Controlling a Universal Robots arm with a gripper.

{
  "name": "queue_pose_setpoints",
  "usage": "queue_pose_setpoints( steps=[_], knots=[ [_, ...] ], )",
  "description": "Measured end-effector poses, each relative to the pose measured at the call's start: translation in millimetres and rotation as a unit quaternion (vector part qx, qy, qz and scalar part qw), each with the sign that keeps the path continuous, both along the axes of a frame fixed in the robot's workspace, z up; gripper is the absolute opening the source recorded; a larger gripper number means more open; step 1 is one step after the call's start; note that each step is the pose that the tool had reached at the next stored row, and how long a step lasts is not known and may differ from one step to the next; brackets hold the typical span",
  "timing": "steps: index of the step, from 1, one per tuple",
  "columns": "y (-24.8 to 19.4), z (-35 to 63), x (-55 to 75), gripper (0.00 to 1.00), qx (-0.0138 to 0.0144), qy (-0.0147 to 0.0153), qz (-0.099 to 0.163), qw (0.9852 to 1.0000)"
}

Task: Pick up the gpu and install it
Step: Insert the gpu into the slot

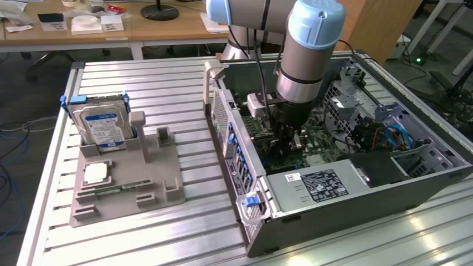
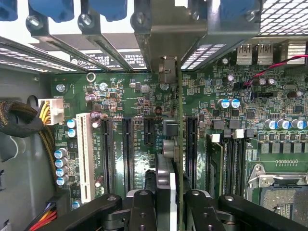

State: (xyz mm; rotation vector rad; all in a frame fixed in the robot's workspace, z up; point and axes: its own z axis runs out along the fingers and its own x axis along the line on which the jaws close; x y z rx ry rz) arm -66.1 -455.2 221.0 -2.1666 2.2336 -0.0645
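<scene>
The ribbed metal surface [image 1: 148,88] carried two big things: an open computer case [image 1: 414,172] lying on its side toward the exterior view's right, and a grey fixture tray [image 1: 140,183] toward the exterior view's left. The robot arm [image 1: 307,50] reached straight down into the case, over the green motherboard [image 2: 120,96].

On the tray, the blue-labelled hard drive [image 1: 103,124] stood upright in its holder at the far end, and the small square CPU chip [image 1: 96,173] lay flat nearer, with a memory stick [image 1: 118,189] just beside it. None of the tray's other cradles held a dark card, so I judged the pick-up was done.

Inside the case, the gripper [image 2: 166,202] was clenched on the gpu [image 2: 166,144], holding it edge-on between its two fingers [image 2: 142,209]. The card hung upright above the board, its silvery end bracket [image 2: 168,43] reaching toward the row of rear slot covers [image 2: 96,38] with their blue clips. It lined up just beside the long black expansion slots [image 2: 127,154], between those and another slot [image 2: 191,149] further along.

I could not tell whether the card's edge had met a slot or merely hovered above it. The grasp was not released, so to my eye the seating was the part left unfinished.
</scene>
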Motion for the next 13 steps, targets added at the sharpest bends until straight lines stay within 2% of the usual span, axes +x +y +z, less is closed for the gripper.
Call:
queue_pose_setpoints(
  steps=[13],
  knots=[
    [0.0,-3.0,0.0,0.28,-0.0002,0.0001,0.0,1.0]
  ],
)
